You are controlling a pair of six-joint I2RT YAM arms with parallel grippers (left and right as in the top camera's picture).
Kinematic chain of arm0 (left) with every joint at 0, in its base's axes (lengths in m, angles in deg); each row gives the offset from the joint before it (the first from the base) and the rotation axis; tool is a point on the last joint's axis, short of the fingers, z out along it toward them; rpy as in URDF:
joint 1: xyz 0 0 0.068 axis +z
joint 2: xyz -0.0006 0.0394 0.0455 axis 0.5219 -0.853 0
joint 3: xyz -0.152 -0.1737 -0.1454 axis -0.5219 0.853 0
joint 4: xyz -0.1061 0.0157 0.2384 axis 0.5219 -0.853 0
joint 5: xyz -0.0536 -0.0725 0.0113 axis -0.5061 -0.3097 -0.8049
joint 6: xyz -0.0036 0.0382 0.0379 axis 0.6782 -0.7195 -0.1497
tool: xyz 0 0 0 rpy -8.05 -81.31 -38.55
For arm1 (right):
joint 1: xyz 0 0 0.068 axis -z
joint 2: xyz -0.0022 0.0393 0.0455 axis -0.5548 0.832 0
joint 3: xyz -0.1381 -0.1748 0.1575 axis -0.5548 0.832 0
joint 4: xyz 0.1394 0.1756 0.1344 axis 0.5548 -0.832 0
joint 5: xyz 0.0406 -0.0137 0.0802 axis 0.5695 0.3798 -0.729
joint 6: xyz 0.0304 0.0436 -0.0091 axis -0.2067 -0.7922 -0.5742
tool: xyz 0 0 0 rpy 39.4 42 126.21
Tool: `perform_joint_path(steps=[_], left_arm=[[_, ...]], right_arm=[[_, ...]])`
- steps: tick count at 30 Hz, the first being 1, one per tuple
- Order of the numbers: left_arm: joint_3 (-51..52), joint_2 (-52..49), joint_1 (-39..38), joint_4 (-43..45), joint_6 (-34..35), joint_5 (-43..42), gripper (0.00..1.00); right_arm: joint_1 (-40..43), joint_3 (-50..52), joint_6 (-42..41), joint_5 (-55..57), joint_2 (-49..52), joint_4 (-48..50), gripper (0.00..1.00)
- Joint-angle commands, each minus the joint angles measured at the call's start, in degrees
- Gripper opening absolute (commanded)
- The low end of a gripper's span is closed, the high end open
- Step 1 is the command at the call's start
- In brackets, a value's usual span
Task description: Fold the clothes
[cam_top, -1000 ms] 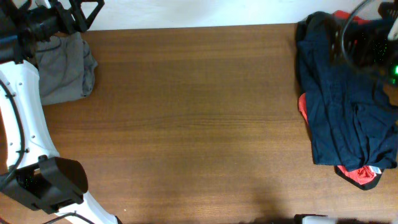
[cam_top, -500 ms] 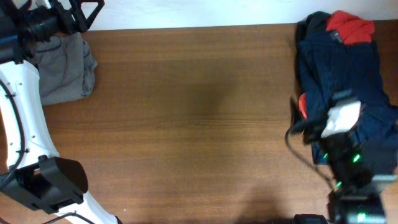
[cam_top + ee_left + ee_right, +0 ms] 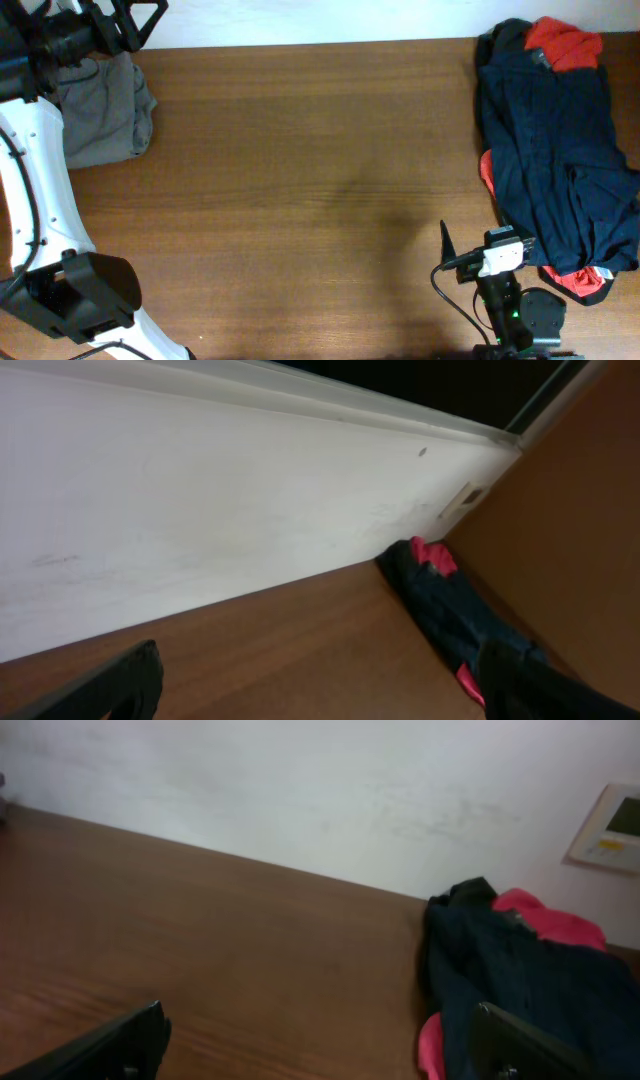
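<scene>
Brown wood grain is all that lies under the right tool (image 3: 318, 1025). Its two fingers stand spread wide with nothing between them, well above the table (image 3: 320, 180) near the front edge. Just ahead of that tool and to its right lies a crumpled dark navy garment (image 3: 550, 160). A red garment (image 3: 565, 45) pokes out at the heap's far end and shows again under its near edge. Far off to this tool's left, in the back corner, the left tool (image 3: 320, 660) is likewise spread and empty. The grey shorts (image 3: 100, 110) sit in a compact bundle just beside and partly beneath it. They look already dealt with, so the step in hand is probably fetching the navy piece. To do that well, the right tool should go forward and right to a free hem or corner, not the bunched middle. It should pinch one layer only, since the red cloth underneath could come up with it. The piece then needs drawing onto the bare wood to the tool's left, where the left tool can come across and take a second corner, spreading it flat before any fold.
</scene>
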Motion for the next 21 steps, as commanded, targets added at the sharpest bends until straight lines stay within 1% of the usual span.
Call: perform_joint_path(steps=[1, 9, 13, 21], left_arm=[[0.09, -0.28, -0.09, 0.15, -0.07, -0.74, 0.99], [0.09, -0.28, -0.09, 0.15, -0.07, -0.74, 0.99], [0.09, -0.28, -0.09, 0.15, -0.07, -0.74, 0.99], [0.09, -0.28, -0.09, 0.13, -0.07, -0.74, 0.99]], right_arm=[[0.17, 3.78, -0.17, 0.5, -2.97, 0.55, 0.99], [0.17, 4.24, -0.57, 0.44, -2.97, 1.27, 0.99], [0.15, 4.24, -8.09, 0.42, -2.97, 1.25, 0.99], [0.15, 4.22, -8.2, 0.46, -2.97, 1.29, 0.99]])
